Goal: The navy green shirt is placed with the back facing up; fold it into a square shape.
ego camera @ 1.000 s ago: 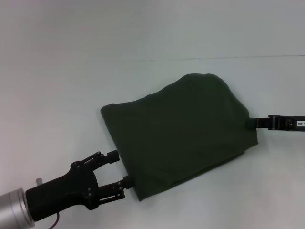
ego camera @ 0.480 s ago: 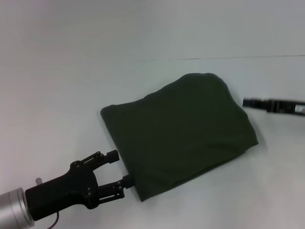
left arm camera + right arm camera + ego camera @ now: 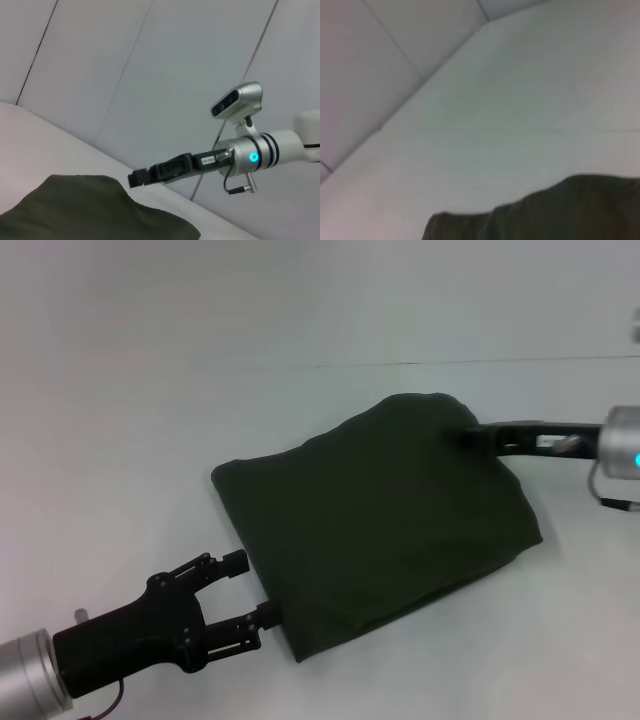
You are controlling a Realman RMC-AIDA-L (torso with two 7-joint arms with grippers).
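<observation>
Shirt [image 3: 375,525], the navy green one, lay folded into a compact, roughly square packet on the white surface [image 3: 130,400], plain side up, judged nearly finished. Left claw [image 3: 245,592] sat spread open beside the packet's near corner, lower finger hovering above the hem, gripping nothing. Right claw [image 3: 470,437] reached over the far corner, likely to neaten it; open or closed impossible to tell.
</observation>
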